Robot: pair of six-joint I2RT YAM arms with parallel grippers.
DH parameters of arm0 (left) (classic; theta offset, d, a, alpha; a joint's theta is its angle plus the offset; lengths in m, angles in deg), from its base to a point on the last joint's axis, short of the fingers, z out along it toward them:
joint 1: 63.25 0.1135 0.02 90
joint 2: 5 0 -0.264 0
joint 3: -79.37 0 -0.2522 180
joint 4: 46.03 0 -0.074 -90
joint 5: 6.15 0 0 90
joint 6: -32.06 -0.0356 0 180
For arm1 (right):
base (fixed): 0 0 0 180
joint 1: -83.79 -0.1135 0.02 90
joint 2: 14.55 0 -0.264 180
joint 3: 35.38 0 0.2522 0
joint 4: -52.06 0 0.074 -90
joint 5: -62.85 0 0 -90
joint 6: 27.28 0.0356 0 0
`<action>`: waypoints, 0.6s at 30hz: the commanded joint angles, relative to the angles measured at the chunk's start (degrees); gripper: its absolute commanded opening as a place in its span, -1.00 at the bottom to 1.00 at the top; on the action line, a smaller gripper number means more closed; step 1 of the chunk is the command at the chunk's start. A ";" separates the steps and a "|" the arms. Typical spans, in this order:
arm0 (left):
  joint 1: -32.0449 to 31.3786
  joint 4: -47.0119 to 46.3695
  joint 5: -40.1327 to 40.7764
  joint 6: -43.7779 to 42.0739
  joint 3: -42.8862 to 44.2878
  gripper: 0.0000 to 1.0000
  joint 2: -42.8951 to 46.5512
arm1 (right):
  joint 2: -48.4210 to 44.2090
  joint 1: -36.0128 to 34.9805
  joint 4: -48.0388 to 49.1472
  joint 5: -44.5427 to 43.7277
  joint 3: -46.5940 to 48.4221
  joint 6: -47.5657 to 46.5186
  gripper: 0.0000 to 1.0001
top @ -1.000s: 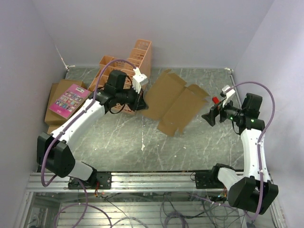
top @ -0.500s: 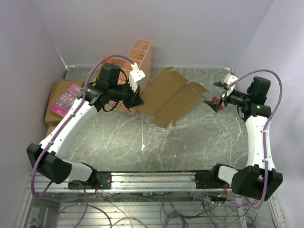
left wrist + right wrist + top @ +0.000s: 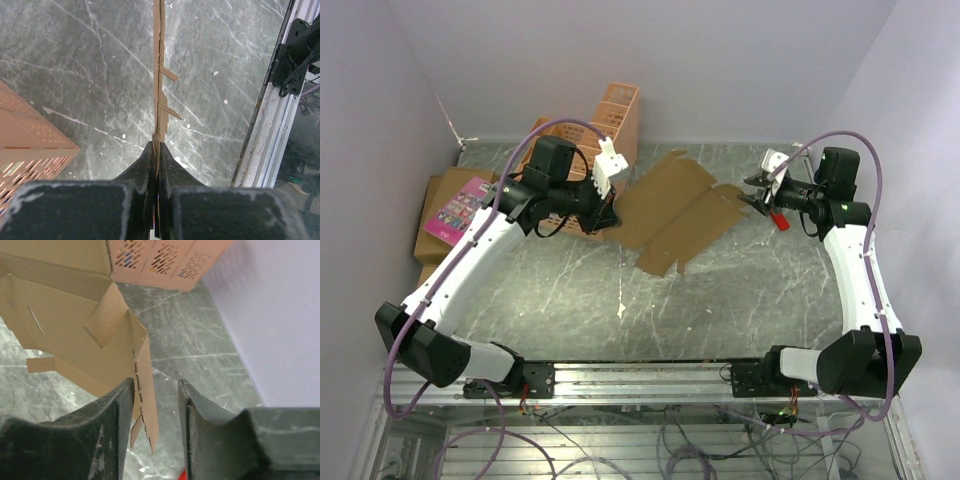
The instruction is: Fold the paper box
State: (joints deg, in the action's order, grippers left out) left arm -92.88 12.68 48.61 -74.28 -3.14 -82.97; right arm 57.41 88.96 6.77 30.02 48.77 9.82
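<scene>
The paper box (image 3: 670,208) is a flat brown cardboard sheet with flaps, held tilted over the middle back of the table. My left gripper (image 3: 610,212) is shut on its left edge. In the left wrist view the sheet (image 3: 158,65) shows edge-on, running straight out from the shut gripper (image 3: 158,150). My right gripper (image 3: 753,195) is open at the sheet's right edge. In the right wrist view a narrow flap (image 3: 146,390) of the sheet (image 3: 65,325) hangs between the open gripper (image 3: 156,390) fingers, close to the left finger (image 3: 117,405), not pinched.
An orange lattice crate (image 3: 616,115) stands at the back behind the left gripper and shows in the right wrist view (image 3: 165,260). A pink book (image 3: 465,208) lies on brown cartons (image 3: 428,240) at the left. An aluminium rail (image 3: 640,375) lines the near edge. Walls close in at the left, back and right.
My right gripper has moved up and left to the sheet's right edge, its fingers now round a flap. The sheet hangs much as before. The left gripper keeps its hold.
</scene>
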 commanded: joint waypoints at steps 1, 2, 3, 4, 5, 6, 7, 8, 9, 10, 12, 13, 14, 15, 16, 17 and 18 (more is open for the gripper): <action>-0.34 1.24 -1.03 -1.40 2.40 -0.86 1.38 | 0.96 -0.30 -0.70 -4.29 0.43 -2.02 -0.40; -0.34 1.26 -0.85 -1.33 2.49 -0.86 1.42 | 0.98 -0.33 -1.25 -4.92 0.60 -2.72 -0.52; -0.34 1.21 -0.78 -1.25 2.61 -0.86 1.42 | 0.86 -0.33 -1.59 -5.11 0.51 -3.33 -0.61; -0.34 1.12 -0.87 -1.22 2.71 -0.86 1.36 | 0.43 -0.34 -1.67 -5.13 0.28 -3.88 -0.71; -0.34 1.07 -1.03 -1.12 2.94 -0.86 1.27 | 0.12 -0.32 -1.69 -4.95 -0.11 -4.32 -0.78; -0.34 0.97 -1.13 -0.87 3.20 -0.86 1.06 | -0.56 -0.31 -1.62 -4.55 -0.54 -4.54 -0.85; -0.34 0.85 -1.25 -0.66 3.52 -0.86 0.88 | -1.11 -0.32 -1.37 -4.05 -0.96 -4.34 -0.92; -0.34 0.86 -1.31 -0.44 4.00 -0.87 0.63 | -1.62 -0.33 -0.98 -3.59 -1.29 -3.76 -0.98; -0.29 1.15 -1.24 -0.26 4.63 -0.86 0.33 | -2.24 -0.33 -0.10 -3.26 -1.70 -2.28 -1.00; -0.34 1.68 -1.23 -0.15 5.51 -0.87 -0.09 | -2.90 -0.41 1.47 -3.25 -2.07 1.23 -1.00; -0.34 3.37 -1.42 -0.26 8.57 -0.86 -1.61 | -4.27 -0.70 7.21 -3.22 -3.52 8.43 -1.00; -0.34 4.42 -1.42 -0.27 10.15 -0.86 -2.44 | -4.77 -1.07 9.00 -3.08 -4.30 11.89 -1.00; -0.34 6.10 -1.15 -0.32 11.84 -0.86 -3.41 | -5.11 -1.45 10.66 -2.63 -5.36 15.26 -1.00; -0.34 7.51 -0.71 -0.38 13.26 -0.86 -4.27 | -5.39 -1.80 12.01 -2.48 -6.27 18.45 -1.00; -0.41 8.52 -0.30 -0.39 14.28 -0.86 -5.19 | -5.48 -2.05 13.42 -2.68 -7.41 21.41 -1.00; -0.49 9.11 0.08 -0.34 14.77 -0.86 -5.92 | -5.55 -2.24 14.76 -2.94 -8.95 23.93 -1.00; -0.77 9.68 0.58 -0.24 14.88 -0.86 -6.55 | -5.75 -2.31 16.04 -3.60 -10.72 25.71 -1.00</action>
State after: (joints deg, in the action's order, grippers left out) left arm -92.97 19.61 48.87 -74.63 8.51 -87.04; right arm 52.32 88.04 15.86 25.93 43.07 21.60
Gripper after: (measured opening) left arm 0.073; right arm 0.009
